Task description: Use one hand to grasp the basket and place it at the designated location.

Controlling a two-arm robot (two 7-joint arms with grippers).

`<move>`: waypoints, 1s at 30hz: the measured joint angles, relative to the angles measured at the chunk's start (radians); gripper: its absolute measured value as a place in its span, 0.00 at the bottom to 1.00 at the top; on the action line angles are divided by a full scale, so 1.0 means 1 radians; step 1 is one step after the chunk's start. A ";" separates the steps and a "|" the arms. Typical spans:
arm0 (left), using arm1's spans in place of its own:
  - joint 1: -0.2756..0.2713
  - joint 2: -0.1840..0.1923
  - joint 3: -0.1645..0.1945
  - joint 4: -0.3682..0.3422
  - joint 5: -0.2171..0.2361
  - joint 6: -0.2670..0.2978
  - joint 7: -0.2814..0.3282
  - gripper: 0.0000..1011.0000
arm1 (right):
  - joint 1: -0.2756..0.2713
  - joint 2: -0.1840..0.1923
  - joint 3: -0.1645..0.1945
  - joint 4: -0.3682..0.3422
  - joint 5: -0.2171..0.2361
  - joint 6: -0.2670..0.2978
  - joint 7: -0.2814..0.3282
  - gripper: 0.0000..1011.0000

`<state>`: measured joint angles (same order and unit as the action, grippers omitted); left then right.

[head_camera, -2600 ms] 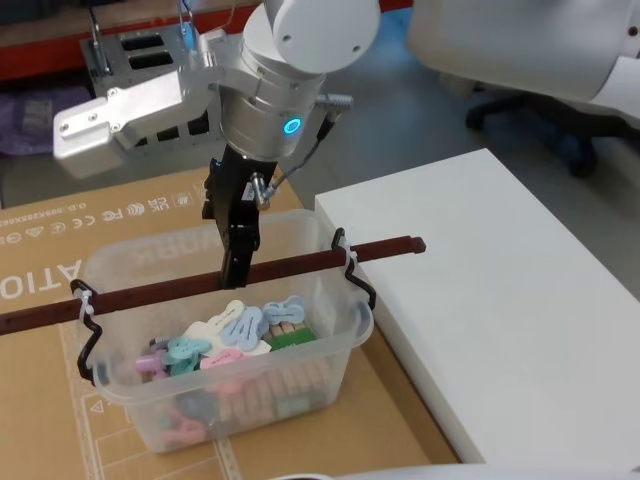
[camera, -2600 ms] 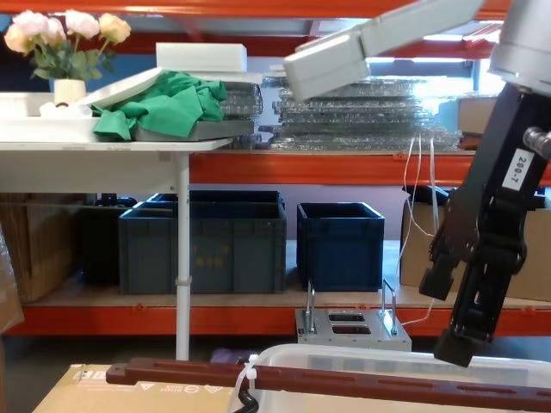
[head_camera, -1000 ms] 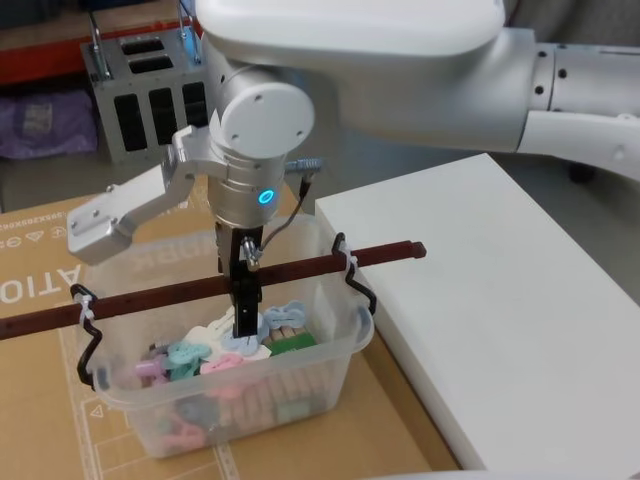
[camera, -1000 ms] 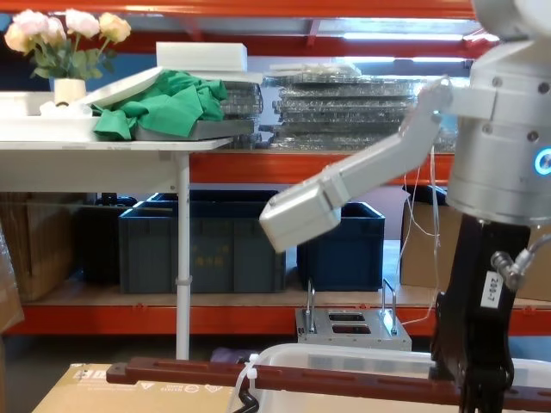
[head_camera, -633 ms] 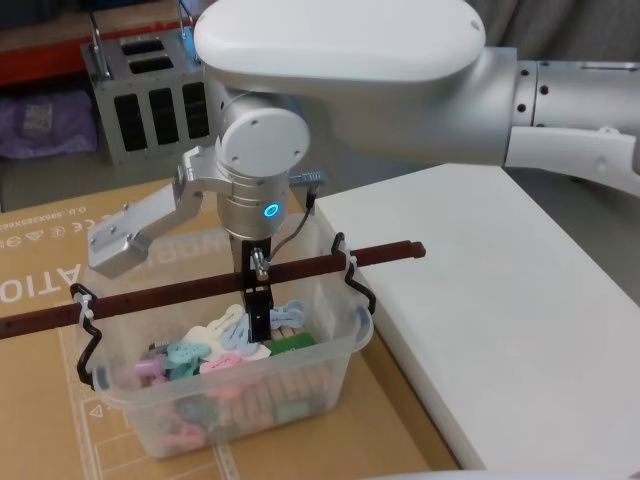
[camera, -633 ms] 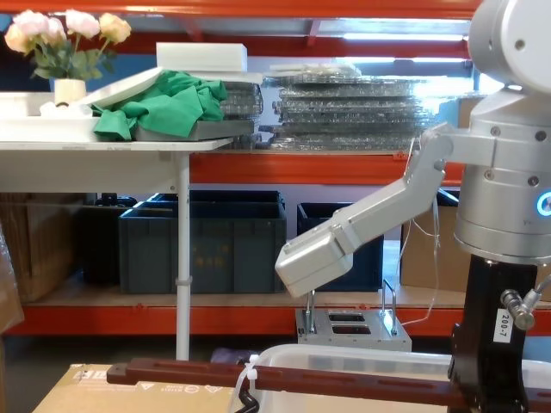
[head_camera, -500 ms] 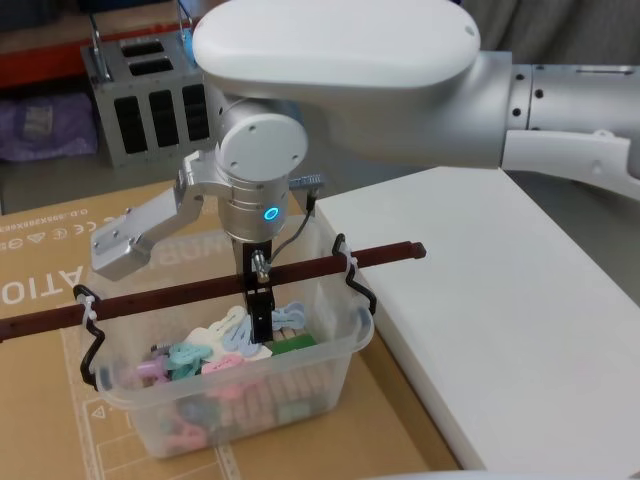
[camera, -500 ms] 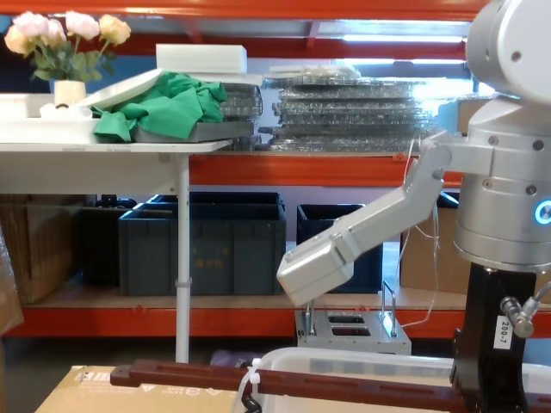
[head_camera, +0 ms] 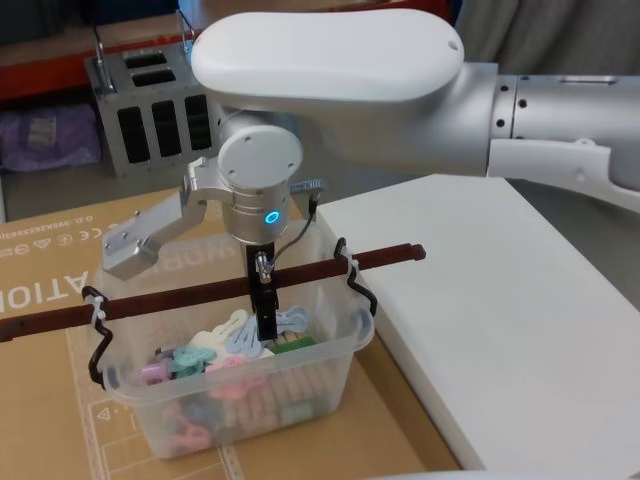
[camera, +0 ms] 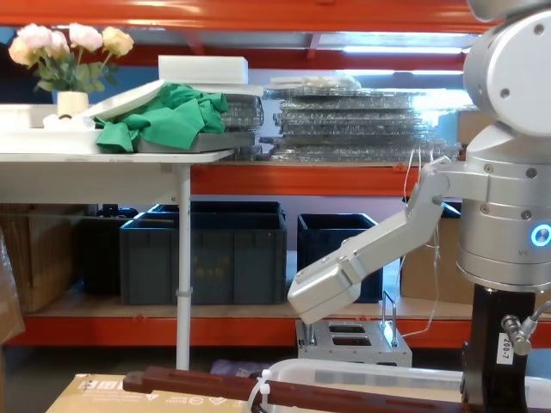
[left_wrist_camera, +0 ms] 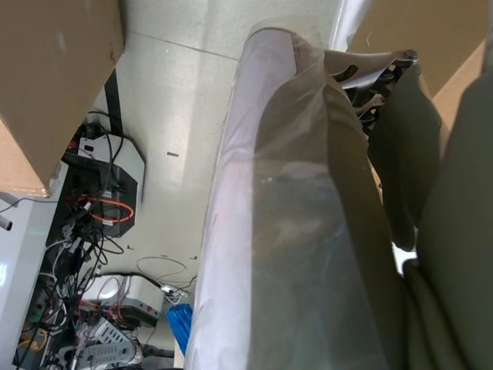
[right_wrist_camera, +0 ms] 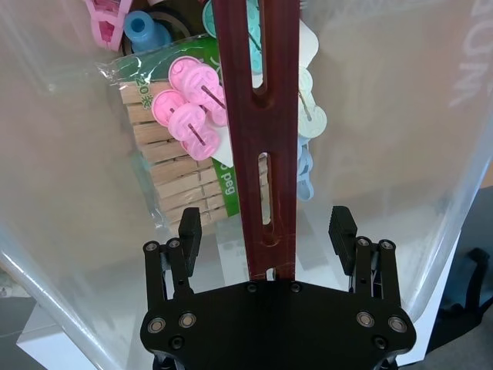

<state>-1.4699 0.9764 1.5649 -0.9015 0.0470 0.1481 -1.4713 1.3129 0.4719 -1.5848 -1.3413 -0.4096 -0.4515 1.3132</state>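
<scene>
the right wrist view shows the hand (right_wrist_camera: 266,223) released, fingers (right_wrist_camera: 189,230) astride the basket (head_camera: 300,385) handle (right_wrist_camera: 258,116), seemingly apart.

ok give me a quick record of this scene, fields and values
basket: translucent plastic tub on brown cardboard
handle: dark reddish-brown slotted bar across the rim, with a white zip tie
contents: pastel plastic pegs, pack of wooden pegs
right gripper: open, one finger on each side of the handle, not clamped
beside: white platform on the robot's right of the basket
</scene>
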 joint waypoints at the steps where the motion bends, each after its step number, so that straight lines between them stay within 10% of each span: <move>1: 0.000 0.000 0.000 0.000 0.000 0.000 0.000 0.00 | -0.001 -0.002 0.000 0.003 0.000 0.002 0.000 0.99; 30: 0.000 0.000 0.000 0.000 0.000 0.000 0.000 0.00 | 0.001 0.034 0.057 -0.039 0.052 0.015 -0.013 0.28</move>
<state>-1.4699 0.9764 1.5649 -0.9015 0.0470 0.1481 -1.4713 1.3143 0.5057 -1.5274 -1.3807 -0.3572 -0.4366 1.3000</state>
